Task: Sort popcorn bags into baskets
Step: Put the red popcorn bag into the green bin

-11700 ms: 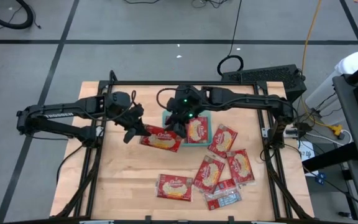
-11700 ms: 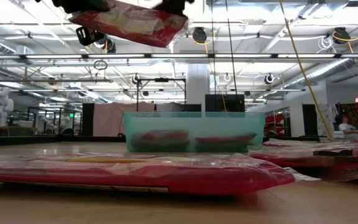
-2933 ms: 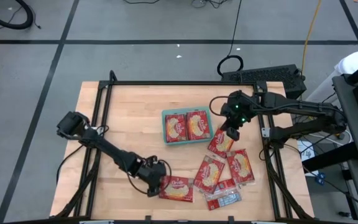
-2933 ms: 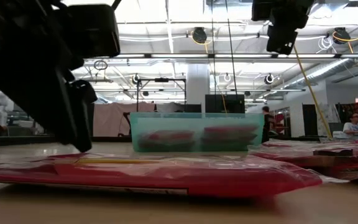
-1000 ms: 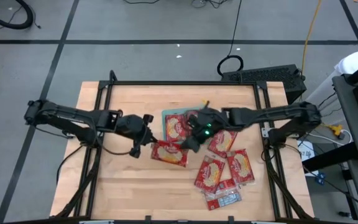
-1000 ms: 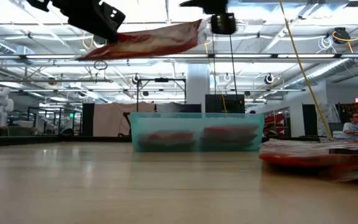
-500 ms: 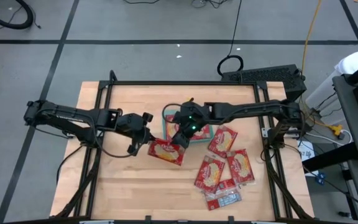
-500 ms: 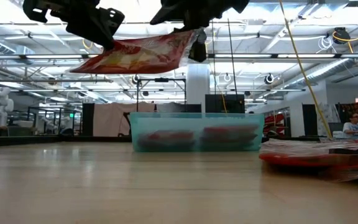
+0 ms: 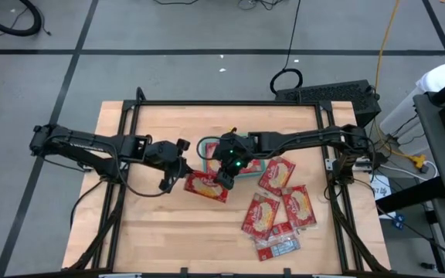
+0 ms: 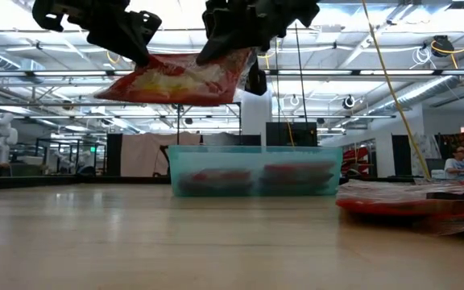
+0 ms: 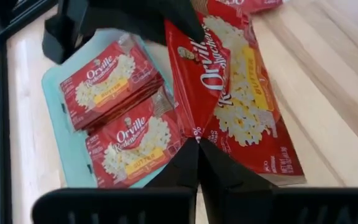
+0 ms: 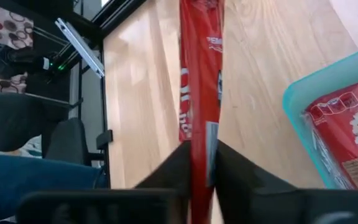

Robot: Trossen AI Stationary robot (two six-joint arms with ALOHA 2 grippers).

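One red popcorn bag (image 9: 207, 187) hangs in the air between my two grippers, just near of the teal tray (image 9: 208, 147). In the low view the bag (image 10: 180, 80) floats high above the tray (image 10: 252, 171). My left gripper (image 9: 182, 173) is shut on its left end and my right gripper (image 9: 224, 179) on its right end. Two stacks of bags (image 11: 114, 81) (image 11: 135, 146) lie flat, side by side, in the tray (image 11: 55, 118). Several more bags (image 9: 276, 174) lie on the table to the right. My left gripper pinches the bag's edge (image 11: 194, 132) at its left end between both fingers, slanting down from the table's left. The bag is lifted clear, picture face up. My right gripper pinches the opposite end; the bag (image 12: 201, 81) runs edge-on between its two fingers (image 12: 179, 168), lifted clear of the table.
The loose bags (image 9: 261, 212) (image 9: 298, 207) (image 9: 276, 245) overlap in a heap on the table's right near part. My right arm (image 9: 300, 140) crosses over the tray. Bare wood (image 9: 161, 224) lies near and left. A black frame (image 9: 130, 154) borders the table.
My right gripper has moved toward the table's near side and down with the bag's right end. The bag, sloping and nearly edge-on a second ago, now hangs closer to level and shows more of its face. My left gripper has kept its hold and place.
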